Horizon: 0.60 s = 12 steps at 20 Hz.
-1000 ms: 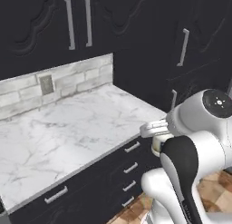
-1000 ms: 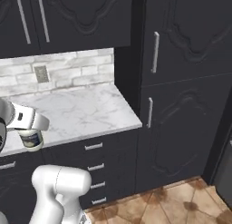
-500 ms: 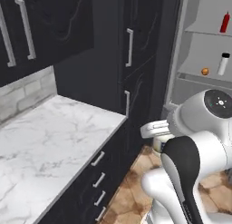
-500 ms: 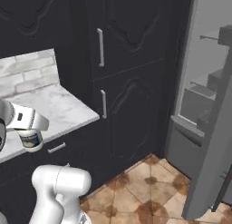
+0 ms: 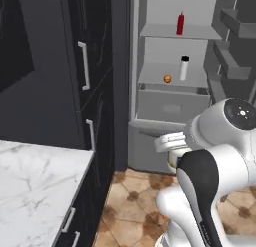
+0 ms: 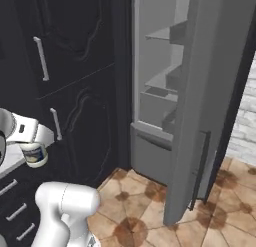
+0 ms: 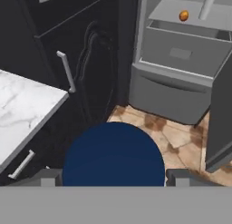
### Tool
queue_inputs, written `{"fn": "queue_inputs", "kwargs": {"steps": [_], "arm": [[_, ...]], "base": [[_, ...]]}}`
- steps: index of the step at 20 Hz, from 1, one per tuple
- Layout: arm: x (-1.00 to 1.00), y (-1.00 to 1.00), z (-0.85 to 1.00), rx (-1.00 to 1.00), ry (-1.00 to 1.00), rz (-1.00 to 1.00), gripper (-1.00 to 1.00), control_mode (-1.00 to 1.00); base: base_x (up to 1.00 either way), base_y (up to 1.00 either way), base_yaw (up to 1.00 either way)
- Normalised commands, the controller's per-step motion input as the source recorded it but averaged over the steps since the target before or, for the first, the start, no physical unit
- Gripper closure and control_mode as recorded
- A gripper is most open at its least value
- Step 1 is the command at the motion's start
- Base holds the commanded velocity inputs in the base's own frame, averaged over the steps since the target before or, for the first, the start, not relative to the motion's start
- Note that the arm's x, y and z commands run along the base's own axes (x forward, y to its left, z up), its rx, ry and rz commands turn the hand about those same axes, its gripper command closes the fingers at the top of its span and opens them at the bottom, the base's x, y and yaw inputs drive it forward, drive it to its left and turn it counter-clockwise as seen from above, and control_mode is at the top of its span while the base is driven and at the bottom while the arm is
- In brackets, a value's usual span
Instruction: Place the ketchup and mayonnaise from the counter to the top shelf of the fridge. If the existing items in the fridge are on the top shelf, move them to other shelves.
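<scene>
So the gripper (image 7: 113, 178) has its fingers (image 7: 45, 177) clamped either side of the mayonnaise (image 7: 113, 157), blue lid up between them, carried upright for transit. Beyond the fingers, the fridge (image 5: 172, 116) stands open: ketchup (image 5: 180, 24) on the top shelf (image 5: 165, 32), orange ball (image 5: 167, 79) lower down.

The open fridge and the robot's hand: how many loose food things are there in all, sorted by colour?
Red: 1, the ketchup
Orange: 1, the ball
White with dark cap: 1, a bottle
White with blue lid: 1, the mayonnaise, held in the gripper
Total: 4
</scene>
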Motion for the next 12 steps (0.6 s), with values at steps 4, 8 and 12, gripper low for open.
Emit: {"fn": "queue_inputs", "kwargs": {"steps": [4, 8, 12], "arm": [[0.0, 0.0, 0.0, 0.0, 0.0, 0.0, 1.0, 1.0], [0.0, 0.0, 0.0, 0.0, 0.0, 0.0, 1.0, 1.0], [0.0, 0.0, 0.0, 0.0, 0.0, 0.0, 1.0, 1.0]], "base": [[0.67, -0.01, -0.48], [0.71, 0.0, -0.45], [0.78, 0.03, -0.32]]}}
